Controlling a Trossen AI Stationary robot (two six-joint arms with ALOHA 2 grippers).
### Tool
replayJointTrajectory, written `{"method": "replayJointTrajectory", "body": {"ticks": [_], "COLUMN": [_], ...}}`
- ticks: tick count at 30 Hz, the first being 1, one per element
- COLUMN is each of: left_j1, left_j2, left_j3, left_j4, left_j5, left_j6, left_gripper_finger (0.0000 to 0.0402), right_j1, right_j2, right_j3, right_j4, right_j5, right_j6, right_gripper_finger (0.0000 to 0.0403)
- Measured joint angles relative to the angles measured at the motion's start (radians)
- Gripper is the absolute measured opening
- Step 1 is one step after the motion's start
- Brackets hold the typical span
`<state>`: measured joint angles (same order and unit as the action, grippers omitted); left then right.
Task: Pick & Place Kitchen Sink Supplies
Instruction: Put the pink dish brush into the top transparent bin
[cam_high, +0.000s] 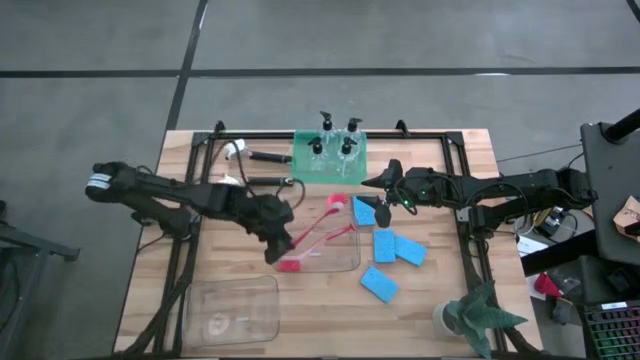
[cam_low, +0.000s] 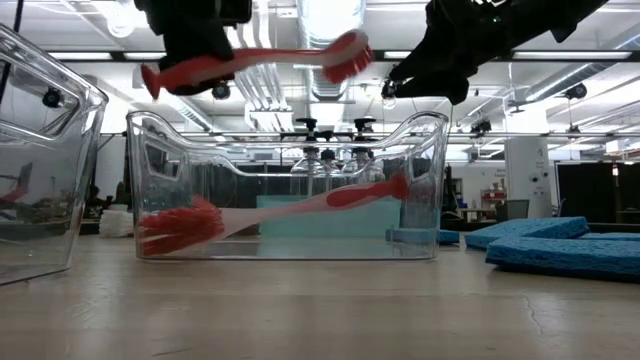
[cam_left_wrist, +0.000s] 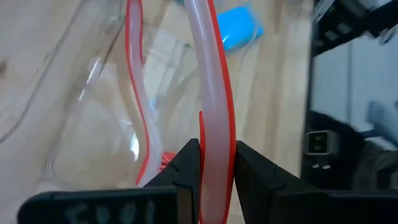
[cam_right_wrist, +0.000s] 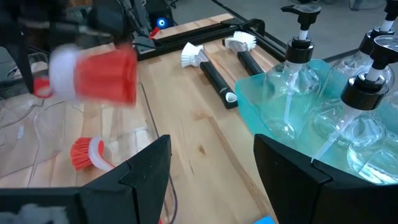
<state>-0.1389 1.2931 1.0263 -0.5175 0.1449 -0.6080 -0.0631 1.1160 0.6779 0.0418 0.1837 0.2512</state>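
Note:
My left gripper (cam_high: 275, 238) is shut on a red brush (cam_low: 260, 58) with a pale pink handle, above a clear bin (cam_high: 335, 262). The brush's head (cam_high: 337, 202) points to the far right. A second red brush (cam_low: 200, 222) lies in that bin, bristles on the floor and handle leaning on the right wall. My right gripper (cam_right_wrist: 211, 162) hangs open over the table between the green tray (cam_high: 303, 158) of pump bottles (cam_high: 326, 125) and the blue sponges (cam_high: 397, 248). It touches nothing. Two black brushes with white heads (cam_right_wrist: 211, 71) lie on the table by the tray. My left gripper pinches the red brush's pink handle (cam_left_wrist: 216, 134) between its two fingers, close to the handle's free end (cam_low: 152, 78). The fingers slant down from the table's left, and the handle runs on ahead of them. The brush hangs roughly level, lifted clear above the bin.
A second clear bin (cam_high: 232, 312) stands at the near left. A small green plant (cam_high: 480, 315) sits at the near right corner. One more sponge (cam_high: 378, 284) lies near the bin's right side. Bare wood lies along the near edge.

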Motion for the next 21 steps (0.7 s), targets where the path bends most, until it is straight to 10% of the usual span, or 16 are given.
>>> {"method": "replayJointTrajectory", "body": {"ticks": [21], "left_j1": [0.000], "left_j2": [0.268], "left_j3": [0.000], "left_j4": [0.003], "left_j5": [0.071], "left_j6": [0.163], "left_gripper_finger": [0.0069], "right_j1": [0.000], "right_j2": [0.000], "right_j3": [-0.009], "right_j4": [0.002], "right_j5": [0.000], "right_j6": [0.026], "right_gripper_finger": [0.0224]}}
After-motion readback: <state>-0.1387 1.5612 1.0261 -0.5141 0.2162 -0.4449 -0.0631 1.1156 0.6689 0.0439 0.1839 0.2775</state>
